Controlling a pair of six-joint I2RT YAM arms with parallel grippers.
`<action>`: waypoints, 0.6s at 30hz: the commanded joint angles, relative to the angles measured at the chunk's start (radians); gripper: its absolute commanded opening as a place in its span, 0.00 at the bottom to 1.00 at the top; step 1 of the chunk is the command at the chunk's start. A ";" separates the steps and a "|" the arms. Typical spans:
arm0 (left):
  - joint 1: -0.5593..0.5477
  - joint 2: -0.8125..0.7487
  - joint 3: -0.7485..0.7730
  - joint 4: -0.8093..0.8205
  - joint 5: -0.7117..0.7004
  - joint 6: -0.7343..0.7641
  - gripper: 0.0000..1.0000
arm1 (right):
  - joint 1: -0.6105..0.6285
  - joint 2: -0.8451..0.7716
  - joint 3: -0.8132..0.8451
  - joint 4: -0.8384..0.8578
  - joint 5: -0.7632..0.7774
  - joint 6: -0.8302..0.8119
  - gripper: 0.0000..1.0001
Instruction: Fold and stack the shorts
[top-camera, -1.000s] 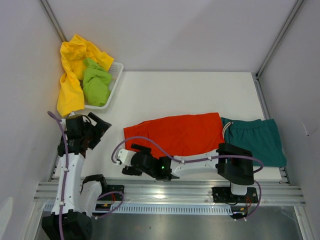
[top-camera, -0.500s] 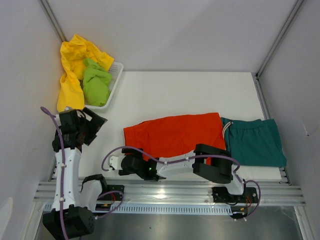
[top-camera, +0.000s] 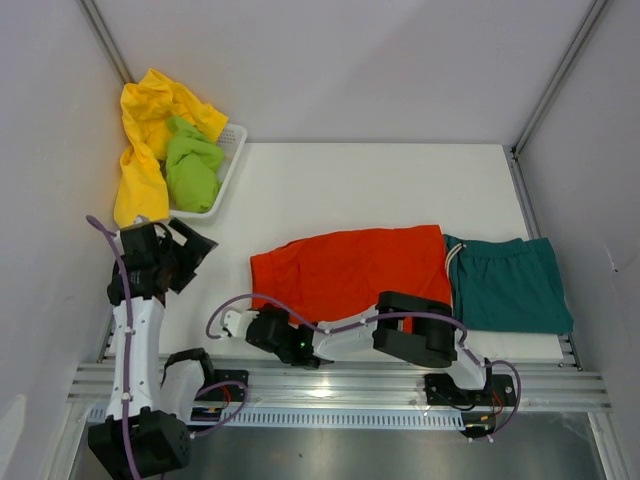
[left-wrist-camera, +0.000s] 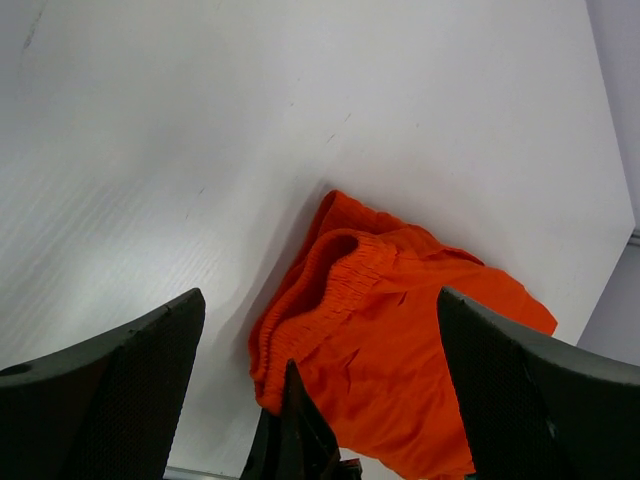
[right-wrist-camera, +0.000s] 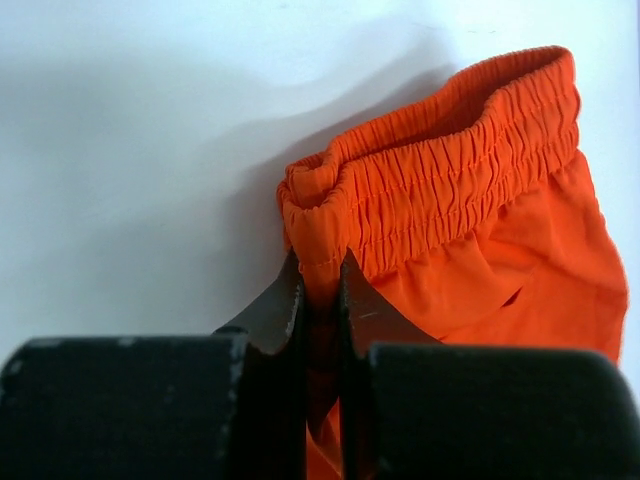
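white tabletop (top-camera: 370, 190) fills the cell between pale grey walls, with an aluminium rail (top-camera: 340, 385) along its near edge. the orange-red shorts (top-camera: 350, 265) are the largest thing on it, spread flat across the near middle with the elastic waistband (right-wrist-camera: 440, 170) at their left end. just beside them on the right lie the dark teal shorts (top-camera: 515, 285), flat at the near right corner, their waist toward the orange pair. at the far left corner the yellow shorts (top-camera: 140, 180) hang crumpled over the white plastic basket (top-camera: 232, 152); it may be more than one pair, the heap is too bunched to say. the lime green shorts (top-camera: 192, 170) sit balled up in the basket against the yellow.

the right arm (top-camera: 410, 330) stretches low to the left along the near edge. the right gripper (right-wrist-camera: 320, 275) has its jaws pinched narrow on the near left corner of the waistband, and the fabric puckers up between the fingertips. the left gripper (top-camera: 188, 250) hangs above the table's left edge, apart from any cloth, jaws spread wide with nothing between them. a pale drawstring (top-camera: 455, 262) curls at the teal waist.
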 joint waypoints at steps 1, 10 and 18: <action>0.012 -0.039 -0.056 0.051 0.086 0.042 0.99 | 0.005 -0.049 -0.079 0.228 0.112 0.100 0.00; 0.009 -0.061 -0.289 0.201 0.214 0.025 0.99 | -0.001 -0.095 -0.244 0.500 0.238 0.316 0.00; -0.043 -0.064 -0.366 0.293 0.263 -0.070 0.99 | -0.030 -0.167 -0.288 0.527 0.174 0.416 0.00</action>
